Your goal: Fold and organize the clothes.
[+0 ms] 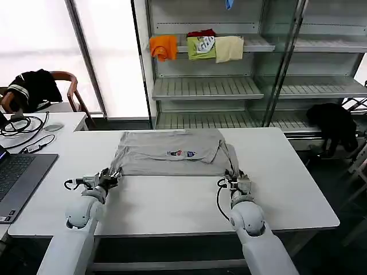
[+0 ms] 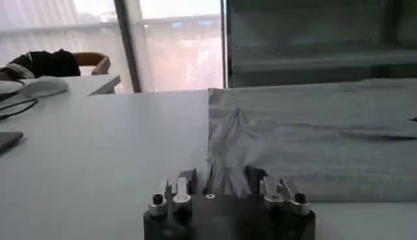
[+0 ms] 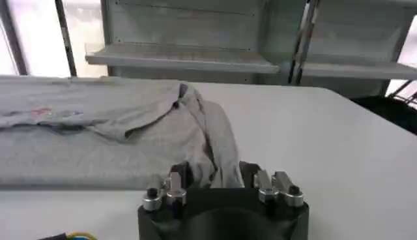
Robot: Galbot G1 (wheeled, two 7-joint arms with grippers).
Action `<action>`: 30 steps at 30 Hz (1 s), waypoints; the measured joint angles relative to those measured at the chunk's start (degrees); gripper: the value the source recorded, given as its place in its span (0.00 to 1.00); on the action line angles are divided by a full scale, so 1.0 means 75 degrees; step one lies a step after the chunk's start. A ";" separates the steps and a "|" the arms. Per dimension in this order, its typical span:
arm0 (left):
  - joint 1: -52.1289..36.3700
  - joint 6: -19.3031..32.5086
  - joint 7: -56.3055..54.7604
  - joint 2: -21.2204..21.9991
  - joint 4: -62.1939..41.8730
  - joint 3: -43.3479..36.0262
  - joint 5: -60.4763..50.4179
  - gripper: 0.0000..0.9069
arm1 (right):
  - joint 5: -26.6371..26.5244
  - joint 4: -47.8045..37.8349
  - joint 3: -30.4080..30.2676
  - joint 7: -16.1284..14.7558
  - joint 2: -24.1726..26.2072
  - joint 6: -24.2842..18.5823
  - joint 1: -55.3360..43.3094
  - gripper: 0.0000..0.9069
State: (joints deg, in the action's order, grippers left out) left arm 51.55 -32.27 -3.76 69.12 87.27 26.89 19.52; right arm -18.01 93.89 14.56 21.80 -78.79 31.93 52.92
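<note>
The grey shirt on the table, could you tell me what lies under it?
The grey shirt rests on the white table. Anything beneath its folded layers is covered.

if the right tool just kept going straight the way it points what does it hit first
The right tool already has the near corner of the grey shirt between its fingers, so going straight on it would push into that bunched fabric first, then likely travel over the white table toward the shelves.
</note>
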 measured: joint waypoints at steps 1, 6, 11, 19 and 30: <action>0.0008 -0.0004 0.0010 0.0002 0.0007 -0.0009 0.0000 0.02 | -0.0008 0.0014 0.0001 -0.0006 0.0000 -0.0010 0.0026 0.00; -0.0003 -0.0011 0.0041 0.0080 -0.0019 -0.0071 -0.0034 0.02 | -0.0080 0.0151 -0.0003 -0.0025 0.0022 -0.0101 0.0185 0.00; 0.0086 -0.0027 0.0001 0.0079 0.0065 -0.0113 -0.0047 0.02 | -0.0112 0.0403 -0.0024 0.0004 0.0049 -0.0203 0.0417 0.00; 0.0526 -0.0068 0.0008 0.0109 0.0749 -0.0007 0.0075 0.02 | -0.0219 0.1013 0.0070 0.0089 0.0217 -0.0266 0.0858 0.00; 0.1433 -0.0046 0.0050 -0.0068 0.2176 0.0273 0.0188 0.02 | -0.0230 0.2438 0.0306 0.0270 0.0420 -0.0177 0.1771 0.00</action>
State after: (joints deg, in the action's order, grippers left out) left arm 62.30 -32.62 -3.38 68.60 103.59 28.94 20.93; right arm -19.74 112.17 16.86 23.83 -75.64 30.60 66.20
